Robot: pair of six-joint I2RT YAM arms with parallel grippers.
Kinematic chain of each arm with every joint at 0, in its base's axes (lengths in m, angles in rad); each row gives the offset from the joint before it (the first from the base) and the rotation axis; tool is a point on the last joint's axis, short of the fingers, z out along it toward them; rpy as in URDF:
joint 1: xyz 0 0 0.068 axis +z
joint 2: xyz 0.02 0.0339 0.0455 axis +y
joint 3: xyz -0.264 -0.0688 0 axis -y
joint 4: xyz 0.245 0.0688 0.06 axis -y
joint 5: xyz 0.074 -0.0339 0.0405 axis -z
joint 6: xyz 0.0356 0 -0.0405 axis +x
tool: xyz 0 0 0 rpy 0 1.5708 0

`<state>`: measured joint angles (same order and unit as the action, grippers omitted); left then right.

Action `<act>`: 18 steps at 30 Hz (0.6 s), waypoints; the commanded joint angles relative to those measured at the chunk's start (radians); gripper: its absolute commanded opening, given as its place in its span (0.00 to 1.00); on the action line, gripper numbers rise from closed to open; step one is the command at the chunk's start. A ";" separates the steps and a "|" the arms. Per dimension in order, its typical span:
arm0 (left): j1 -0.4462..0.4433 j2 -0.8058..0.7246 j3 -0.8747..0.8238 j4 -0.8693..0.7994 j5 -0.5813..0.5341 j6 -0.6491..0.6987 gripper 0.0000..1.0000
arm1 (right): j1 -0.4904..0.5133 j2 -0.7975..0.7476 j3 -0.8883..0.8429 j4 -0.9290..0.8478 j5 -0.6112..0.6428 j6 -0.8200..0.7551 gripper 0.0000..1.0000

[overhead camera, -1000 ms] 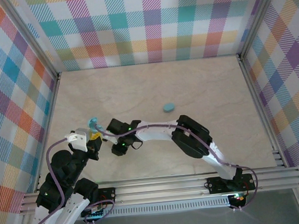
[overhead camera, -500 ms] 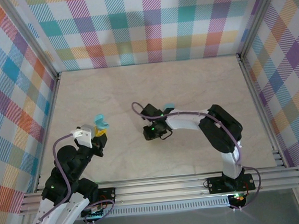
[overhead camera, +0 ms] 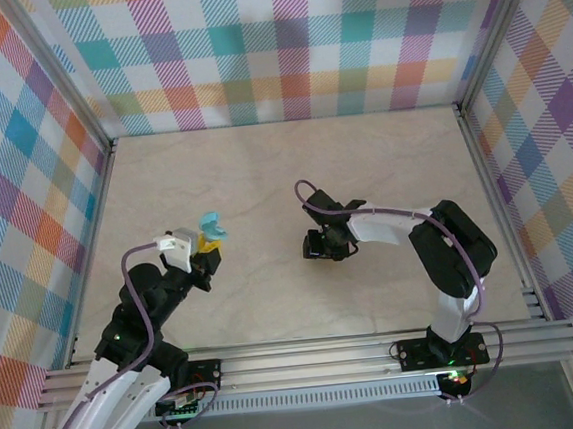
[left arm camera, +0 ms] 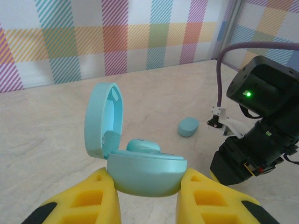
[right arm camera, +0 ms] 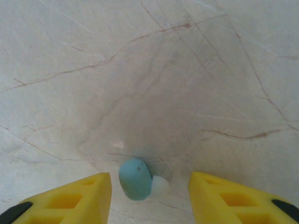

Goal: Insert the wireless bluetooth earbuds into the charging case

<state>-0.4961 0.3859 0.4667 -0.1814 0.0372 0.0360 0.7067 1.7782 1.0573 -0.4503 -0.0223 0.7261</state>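
- Marbled bench [overhead camera: 383, 166], plaid walls around.
- The left pincer [left arm camera: 148, 189] clamps the open charging case [left arm camera: 140, 163], at 9 o'clock from the right arm.
- The right pincer [right arm camera: 149, 191] gapes wide and empty, astride a loose earbud [right arm camera: 136, 178].
- Pickup step, I judge: descend, then close gently.

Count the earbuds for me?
2: one earbud in the open charging case in the left gripper, one earbud on the table inside the open right gripper. More may be hidden.
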 commanded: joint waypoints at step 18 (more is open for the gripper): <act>-0.010 0.108 -0.108 0.271 0.198 -0.099 0.00 | 0.015 0.095 0.348 -0.390 0.007 -0.643 0.40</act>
<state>-0.4961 0.4812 0.3733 0.0032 0.1837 -0.0345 0.7052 1.8343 1.3724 -0.7143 -0.0513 0.2325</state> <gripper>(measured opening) 0.260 0.414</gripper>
